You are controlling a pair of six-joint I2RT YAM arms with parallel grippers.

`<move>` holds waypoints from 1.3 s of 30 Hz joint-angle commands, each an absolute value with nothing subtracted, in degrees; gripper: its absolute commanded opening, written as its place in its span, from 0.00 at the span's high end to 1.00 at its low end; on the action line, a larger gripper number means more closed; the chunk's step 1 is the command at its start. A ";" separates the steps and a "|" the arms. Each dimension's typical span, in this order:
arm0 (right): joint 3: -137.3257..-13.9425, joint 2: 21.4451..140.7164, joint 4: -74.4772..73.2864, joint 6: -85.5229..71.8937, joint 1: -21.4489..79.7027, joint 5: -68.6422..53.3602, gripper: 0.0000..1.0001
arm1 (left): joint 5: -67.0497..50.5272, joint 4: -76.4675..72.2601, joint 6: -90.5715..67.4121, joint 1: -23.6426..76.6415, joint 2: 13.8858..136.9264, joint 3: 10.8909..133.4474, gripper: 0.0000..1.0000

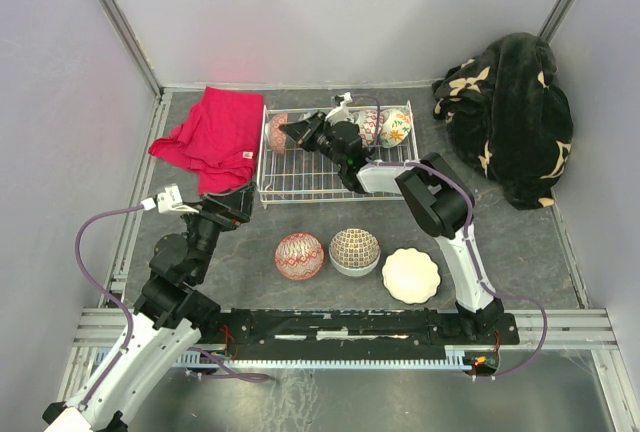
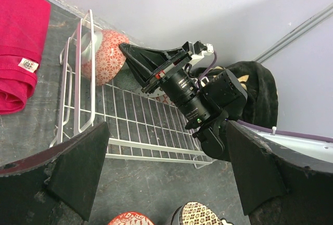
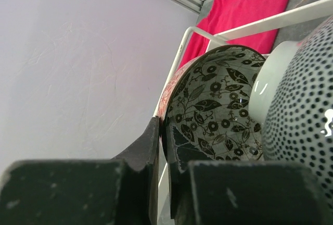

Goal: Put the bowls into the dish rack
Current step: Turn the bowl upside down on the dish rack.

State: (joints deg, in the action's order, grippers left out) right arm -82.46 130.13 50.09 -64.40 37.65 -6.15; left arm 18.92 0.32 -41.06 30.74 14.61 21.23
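Observation:
The white wire dish rack [image 1: 300, 180] stands at the back centre. My right gripper [image 1: 296, 130] reaches into its left end, beside a red-patterned bowl [image 1: 277, 134] standing on edge. In the right wrist view its jaws [image 3: 165, 131] sit closed at the rim of a bowl with black leaves inside [image 3: 218, 105]. A dotted bowl [image 3: 302, 121] leans against that one. A floral orange bowl [image 1: 395, 128] sits at the rack's right end. On the table lie a red lattice bowl [image 1: 299, 256], a brown checked bowl [image 1: 354, 249] and a white scalloped bowl [image 1: 411, 275]. My left gripper [image 1: 235, 202] hovers open and holds nothing, left of these.
A red cloth [image 1: 212, 137] lies left of the rack. A black floral blanket [image 1: 510, 112] is heaped at the back right. Grey walls close in the back and sides. The left wrist view shows the rack's near rim [image 2: 130, 147] just ahead.

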 commanded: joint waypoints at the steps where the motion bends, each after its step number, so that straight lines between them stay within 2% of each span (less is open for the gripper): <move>1: -82.88 129.30 42.03 -61.28 36.64 -4.39 0.86 | 18.20 -1.77 -39.99 30.85 14.86 22.68 0.01; 11: -81.30 128.56 41.72 -60.86 36.47 -4.26 0.85 | 18.16 -1.76 -39.99 30.87 14.95 22.66 0.01; 39: -72.58 116.70 42.13 -56.81 36.57 -7.36 0.57 | 18.03 -1.85 -39.99 30.90 15.04 22.67 0.01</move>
